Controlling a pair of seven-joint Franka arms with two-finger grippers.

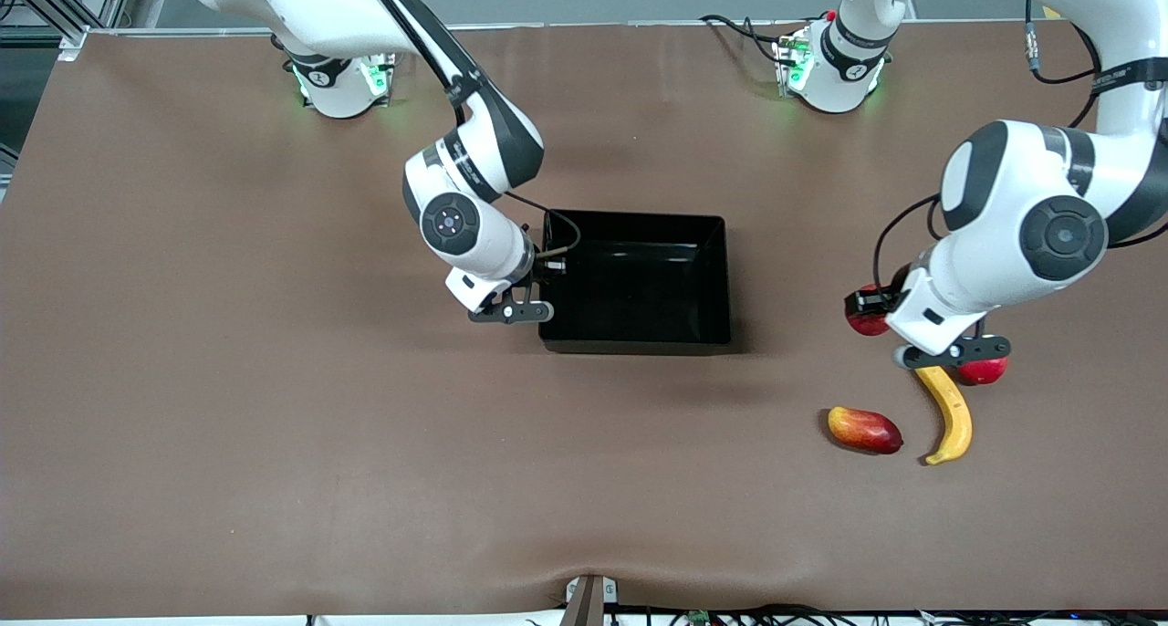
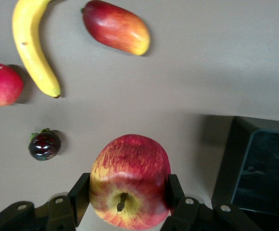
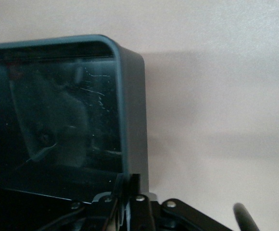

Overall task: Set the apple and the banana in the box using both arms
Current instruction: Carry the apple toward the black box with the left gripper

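A: Left wrist view: the left gripper [image 2: 130, 202] is clamped on the small red apple with a yellowish stem patch [image 2: 130, 180], up over the tabletop [image 1: 274, 443] at the left arm's end.

B: Carry it level to the shallow glossy black plastic box [image 1: 721, 279], clearing the rim.

A: The right gripper [image 3: 128, 192] pinches that rim, nearly clenched. The long yellow banana [image 1: 949, 416] waits, the red-yellow mango close beside it.
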